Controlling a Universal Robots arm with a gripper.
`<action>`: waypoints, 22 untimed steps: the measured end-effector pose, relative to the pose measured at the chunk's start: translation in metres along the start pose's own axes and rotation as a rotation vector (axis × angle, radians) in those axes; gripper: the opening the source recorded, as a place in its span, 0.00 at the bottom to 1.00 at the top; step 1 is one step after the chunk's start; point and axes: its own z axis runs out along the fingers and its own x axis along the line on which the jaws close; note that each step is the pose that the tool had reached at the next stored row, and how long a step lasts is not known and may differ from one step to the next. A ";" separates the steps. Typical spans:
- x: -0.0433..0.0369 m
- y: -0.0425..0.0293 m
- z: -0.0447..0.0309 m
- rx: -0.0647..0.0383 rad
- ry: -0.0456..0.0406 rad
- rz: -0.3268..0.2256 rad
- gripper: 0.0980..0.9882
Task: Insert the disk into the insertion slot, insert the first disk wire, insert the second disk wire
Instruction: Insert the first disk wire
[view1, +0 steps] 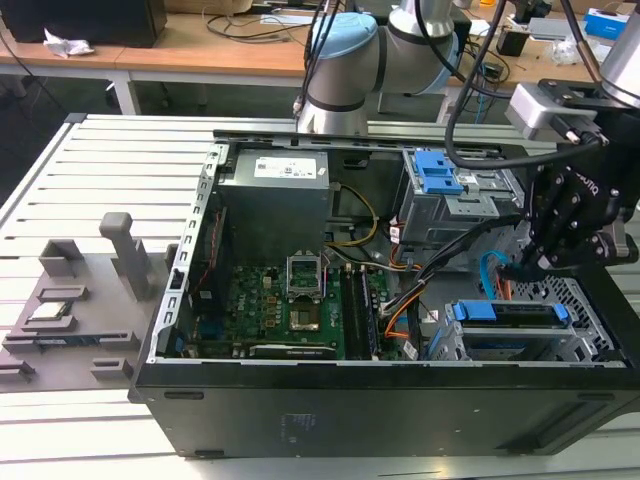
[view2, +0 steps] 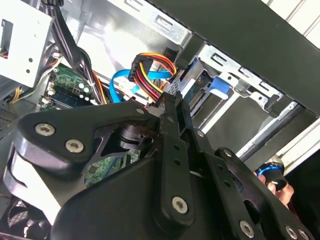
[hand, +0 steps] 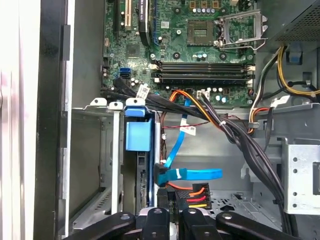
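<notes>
The thin orange, red and black wire bundle (hand: 197, 192) is clenched by its flat black plug in the black pincer (hand: 172, 204), just beside the blue-framed grey metal drive (hand: 137, 135) seated in the silver perforated cage (view1: 578, 298); a tilted plug could, I judge, jam or snag the flat blue cable (hand: 192, 174) close by, a crowding plain in the first wrist view, whereas the exterior view shows the cage's mesh.

Grey slatted table (view1: 100, 160) in front; cluttered wooden desks (view1: 200, 55) behind.

Lab: open PC case (view1: 400, 410) on slatted alu bench (view1: 130, 150), cable-strewn desks (view1: 220, 50) behind.
</notes>
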 end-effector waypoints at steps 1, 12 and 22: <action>0.0026 0.0000 0.0001 0.000 -0.0006 0.000 0.08; 0.0270 -0.0010 0.0043 0.000 -0.0092 0.000 0.08; 0.0246 -0.0051 0.0105 -0.002 -0.0190 0.005 0.08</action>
